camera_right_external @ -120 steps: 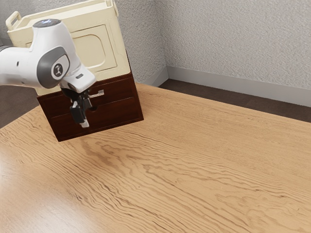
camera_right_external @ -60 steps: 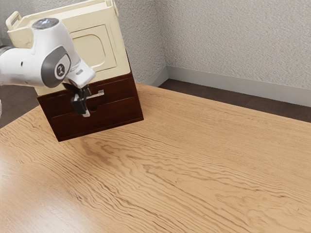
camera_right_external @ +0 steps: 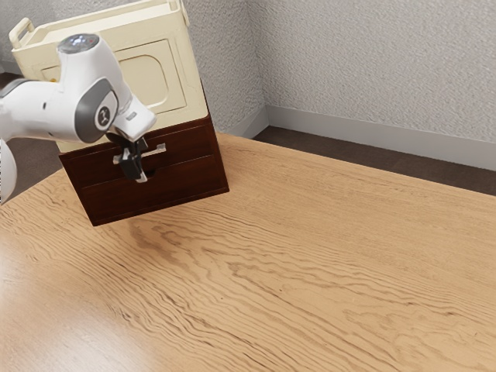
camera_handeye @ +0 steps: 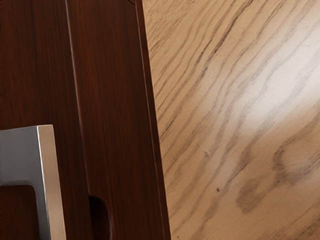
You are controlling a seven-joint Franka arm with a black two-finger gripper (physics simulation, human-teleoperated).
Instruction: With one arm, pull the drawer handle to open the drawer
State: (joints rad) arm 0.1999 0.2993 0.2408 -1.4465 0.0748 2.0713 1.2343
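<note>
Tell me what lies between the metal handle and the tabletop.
Between the handle and tabletop, the wrist view shows a strip of the drawer front and, past a seam, the lower panel with a rounded notch.

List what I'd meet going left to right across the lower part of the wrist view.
Silver handle → dark rounded notch → cabinet's bottom edge → wooden table.

No legible text; round emblem [camera_right_external: 104,117] on arm [camera_right_external: 37,110], too small to read.
</note>
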